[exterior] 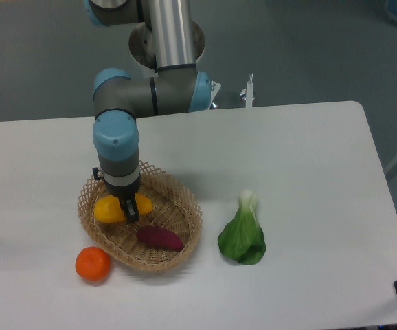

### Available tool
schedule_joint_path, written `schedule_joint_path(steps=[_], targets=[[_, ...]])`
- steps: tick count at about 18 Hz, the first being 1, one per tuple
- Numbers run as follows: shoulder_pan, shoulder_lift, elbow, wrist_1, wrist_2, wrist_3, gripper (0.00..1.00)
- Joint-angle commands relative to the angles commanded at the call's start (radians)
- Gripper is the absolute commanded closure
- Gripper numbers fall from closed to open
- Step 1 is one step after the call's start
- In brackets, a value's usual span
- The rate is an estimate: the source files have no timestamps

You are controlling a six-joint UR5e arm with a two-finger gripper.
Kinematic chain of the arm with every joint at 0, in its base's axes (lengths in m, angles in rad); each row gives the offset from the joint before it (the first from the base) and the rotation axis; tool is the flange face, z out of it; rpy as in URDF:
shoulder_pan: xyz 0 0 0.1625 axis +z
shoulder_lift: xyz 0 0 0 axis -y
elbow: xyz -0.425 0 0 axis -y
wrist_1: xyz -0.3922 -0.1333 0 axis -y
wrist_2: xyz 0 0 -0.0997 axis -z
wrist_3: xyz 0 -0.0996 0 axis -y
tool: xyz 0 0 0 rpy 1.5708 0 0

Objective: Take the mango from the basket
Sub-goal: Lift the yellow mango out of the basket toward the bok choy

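Note:
The yellow-orange mango (109,209) is held crosswise in my gripper (129,210), which is shut on its middle. It rests on the floor of the tan wicker basket (182,201), over the basket's left half. The dark front finger covers the mango's centre, so only its two ends show. The arm comes down from above and hides the basket's back rim.
A dark purple sweet potato (160,238) lies in the basket in front of the gripper. A round orange fruit (93,264) sits on the white table at the basket's front left. A green bok choy (243,232) lies to the right.

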Motion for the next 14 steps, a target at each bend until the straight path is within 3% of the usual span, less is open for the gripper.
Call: schedule_joint_path(steps=[6, 14], targets=[[0.048, 0.023, 0.028, 0.000, 0.000, -0.034, 0.67], [0.216, 0.023, 0.075, 0.000, 0.008, -0.046, 0.67]])
